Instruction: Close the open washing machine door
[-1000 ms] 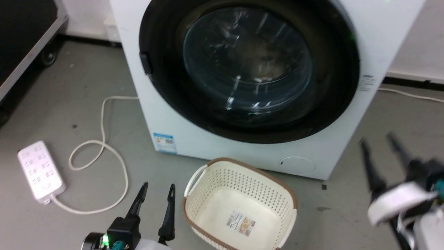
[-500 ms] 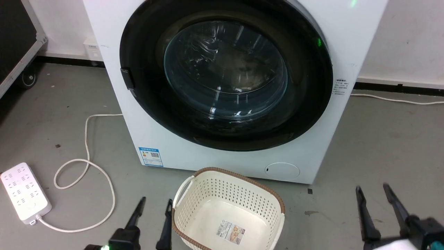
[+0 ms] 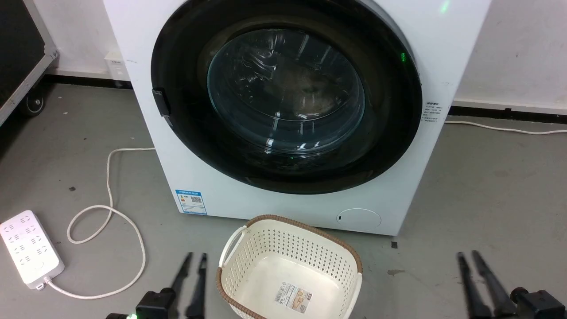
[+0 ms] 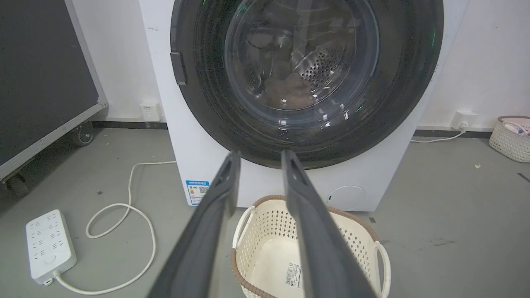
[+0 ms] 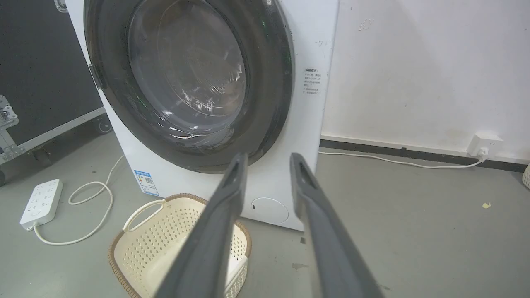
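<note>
The washing machine [image 3: 266, 208] is a white box facing me. Its door [image 3: 186, 133], with a wide glossy black rim and a bulging glass bowl, lies flush against the machine front in the head view, and likewise where the door [image 4: 207, 103] and the door [image 5: 265, 82] show in the wrist views. Clothes and the steel drum show through the glass. My left gripper [image 3: 196, 256] is low at the left and my right gripper [image 3: 468, 254] low at the right, both well short of the machine. The left gripper [image 4: 258, 155] and right gripper [image 5: 267, 157] each stand open by a narrow gap, holding nothing.
A cream perforated basket [image 3: 288, 248] stands on the grey floor right before the machine, between my grippers. A white power strip [image 3: 29, 248] and its looping cable [image 3: 110, 212] lie at the left. A black wheeled case [image 3: 17, 44] stands far left. Another basket [image 4: 511, 136] sits by the right wall.
The head camera has pulled back and tilted. Both grippers have sunk to the view's bottom, the right one from mid-height. Each pair of fingers has drawn closer together.
</note>
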`<state>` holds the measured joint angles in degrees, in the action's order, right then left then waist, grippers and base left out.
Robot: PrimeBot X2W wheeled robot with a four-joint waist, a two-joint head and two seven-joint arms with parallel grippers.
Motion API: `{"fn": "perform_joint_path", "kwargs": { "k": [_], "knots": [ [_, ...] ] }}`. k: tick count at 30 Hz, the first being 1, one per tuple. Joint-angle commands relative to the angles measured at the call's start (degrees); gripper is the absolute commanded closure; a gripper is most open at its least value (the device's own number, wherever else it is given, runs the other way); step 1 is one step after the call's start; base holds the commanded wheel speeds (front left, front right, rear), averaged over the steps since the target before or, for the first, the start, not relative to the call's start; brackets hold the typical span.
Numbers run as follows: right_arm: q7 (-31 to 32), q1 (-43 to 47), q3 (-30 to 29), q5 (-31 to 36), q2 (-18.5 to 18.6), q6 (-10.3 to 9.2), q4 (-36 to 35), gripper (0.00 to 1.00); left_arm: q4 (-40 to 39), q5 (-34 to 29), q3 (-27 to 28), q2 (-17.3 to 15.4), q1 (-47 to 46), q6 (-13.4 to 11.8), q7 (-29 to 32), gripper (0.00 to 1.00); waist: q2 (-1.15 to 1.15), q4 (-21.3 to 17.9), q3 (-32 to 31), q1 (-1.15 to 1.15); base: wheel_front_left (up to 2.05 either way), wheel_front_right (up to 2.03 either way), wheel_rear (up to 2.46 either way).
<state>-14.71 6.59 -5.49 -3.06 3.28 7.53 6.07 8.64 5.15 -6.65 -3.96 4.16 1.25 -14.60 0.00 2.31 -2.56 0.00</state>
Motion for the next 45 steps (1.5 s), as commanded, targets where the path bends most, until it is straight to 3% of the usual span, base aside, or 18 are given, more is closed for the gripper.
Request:
{"fn": "perform_joint_path", "kwargs": {
  "k": [1,45],
  "knots": [
    [0.03,-0.02,0.01,0.01,0.00,0.00,-0.01,1.00,-0.02,-0.01,0.02,0.00,-0.01,0.00,0.03,1.00,0.00,-0.01,0.01,0.00,0.00,0.00,0.00],
    [4.97,-2.23,1.87,1.03,-0.13,-0.01,-2.04,1.00,-2.91,-1.74,2.26,0.36,-1.40,-0.42,4.92,1.00,0.00,-0.78,0.87,0.00,0.00,0.00,0.00]
  ]
}}
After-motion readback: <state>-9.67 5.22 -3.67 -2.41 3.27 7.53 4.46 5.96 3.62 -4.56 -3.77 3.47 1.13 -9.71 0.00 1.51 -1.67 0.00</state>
